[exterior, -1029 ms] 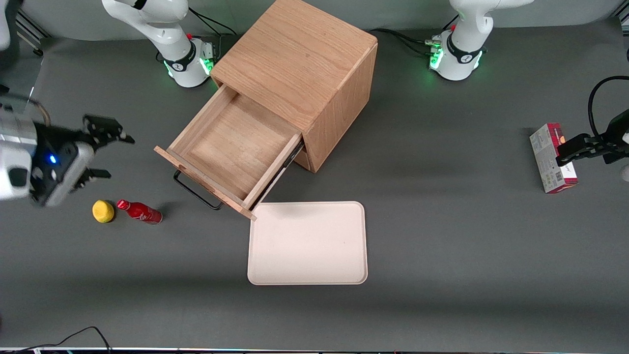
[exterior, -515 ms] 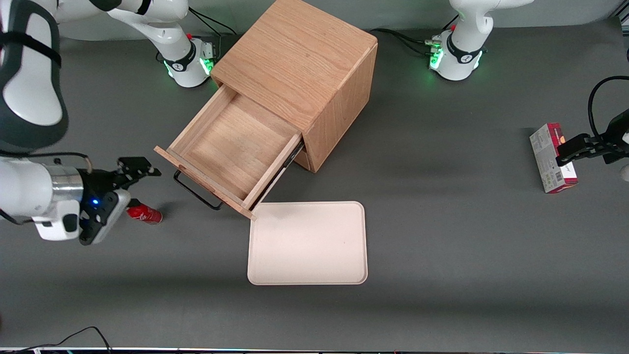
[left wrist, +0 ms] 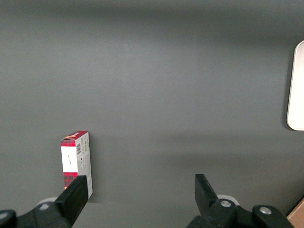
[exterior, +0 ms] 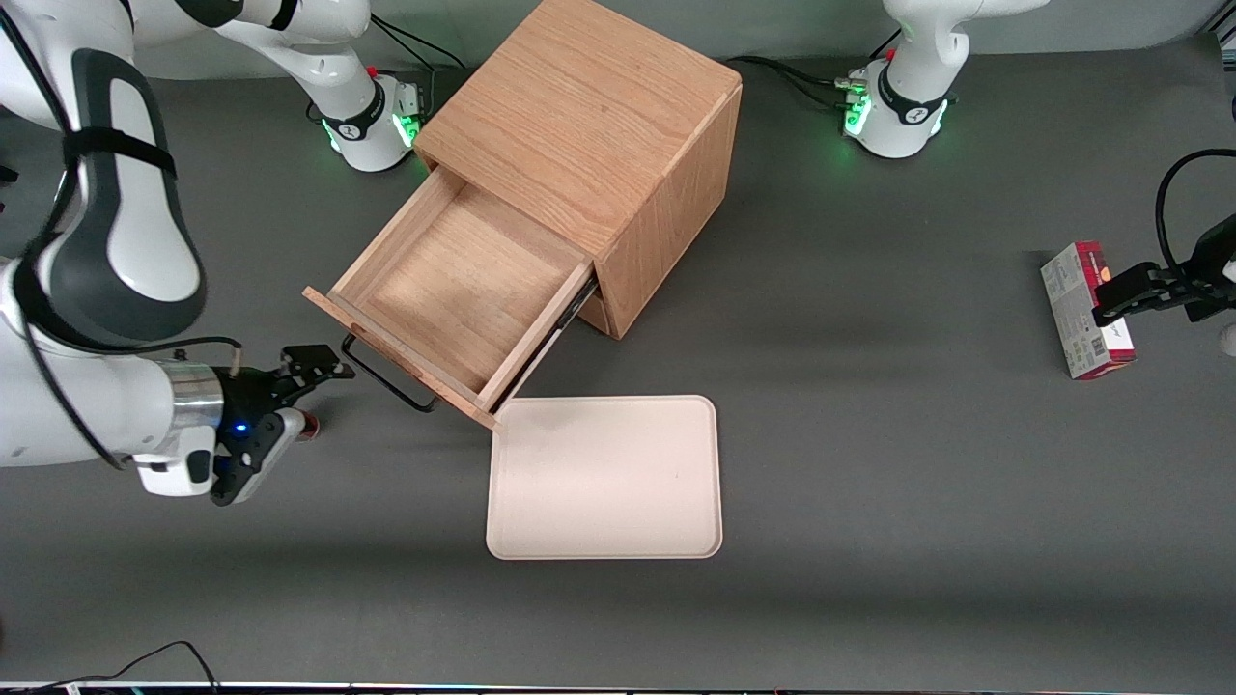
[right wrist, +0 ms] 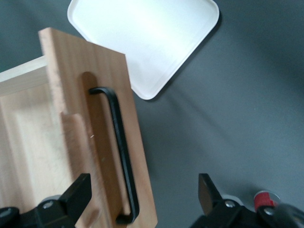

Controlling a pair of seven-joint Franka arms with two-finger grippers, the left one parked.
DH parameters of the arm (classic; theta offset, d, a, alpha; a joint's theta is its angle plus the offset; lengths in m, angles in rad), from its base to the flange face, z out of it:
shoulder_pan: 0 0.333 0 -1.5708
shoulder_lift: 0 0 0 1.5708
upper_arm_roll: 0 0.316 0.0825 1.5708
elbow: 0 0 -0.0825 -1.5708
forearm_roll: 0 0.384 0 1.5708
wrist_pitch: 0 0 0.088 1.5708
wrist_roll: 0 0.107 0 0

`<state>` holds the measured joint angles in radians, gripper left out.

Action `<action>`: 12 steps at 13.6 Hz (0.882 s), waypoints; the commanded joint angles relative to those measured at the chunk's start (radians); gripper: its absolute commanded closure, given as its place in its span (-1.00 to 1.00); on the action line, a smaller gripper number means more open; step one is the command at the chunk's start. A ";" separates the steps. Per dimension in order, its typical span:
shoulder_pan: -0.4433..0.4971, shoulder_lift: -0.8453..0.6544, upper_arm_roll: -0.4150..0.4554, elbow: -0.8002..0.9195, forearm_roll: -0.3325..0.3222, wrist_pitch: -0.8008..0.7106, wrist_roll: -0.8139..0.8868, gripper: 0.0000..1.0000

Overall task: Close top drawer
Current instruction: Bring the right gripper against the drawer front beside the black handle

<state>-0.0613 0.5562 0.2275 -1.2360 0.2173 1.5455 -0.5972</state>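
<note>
The top drawer [exterior: 454,280] of the light-oak cabinet [exterior: 579,106] stands pulled far out and its plain wood box is empty. Its black wire bar handle [exterior: 386,376] runs along the front panel. My right gripper [exterior: 314,391] is open and empty, well above the table just in front of the handle's end toward the working arm's side, not touching it. In the right wrist view the gripper [right wrist: 143,190] shows its fingers wide apart, with the handle [right wrist: 121,152] and the edge of the drawer front [right wrist: 95,118] between them.
A white tray [exterior: 603,478] lies on the table beside the drawer's front corner, nearer the front camera; it also shows in the right wrist view [right wrist: 147,33]. A small red bottle [exterior: 307,423] lies under my gripper. A red-and-white box [exterior: 1081,309] lies toward the parked arm's end.
My right gripper has moved across the table toward the drawer's handle, staying open. It now covers the yellow thing and most of the red bottle. The drawer has not moved.
</note>
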 commanded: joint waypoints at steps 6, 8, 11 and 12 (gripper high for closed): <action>0.000 -0.078 0.006 -0.218 0.028 0.163 0.037 -1.00; -0.002 -0.085 0.006 -0.252 0.049 0.186 0.059 -1.00; -0.005 -0.093 0.006 -0.273 0.071 0.188 0.062 -1.00; -0.006 -0.098 0.006 -0.289 0.073 0.197 0.062 -1.00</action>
<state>-0.0623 0.5058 0.2345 -1.4603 0.2596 1.7121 -0.5532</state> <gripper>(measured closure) 0.000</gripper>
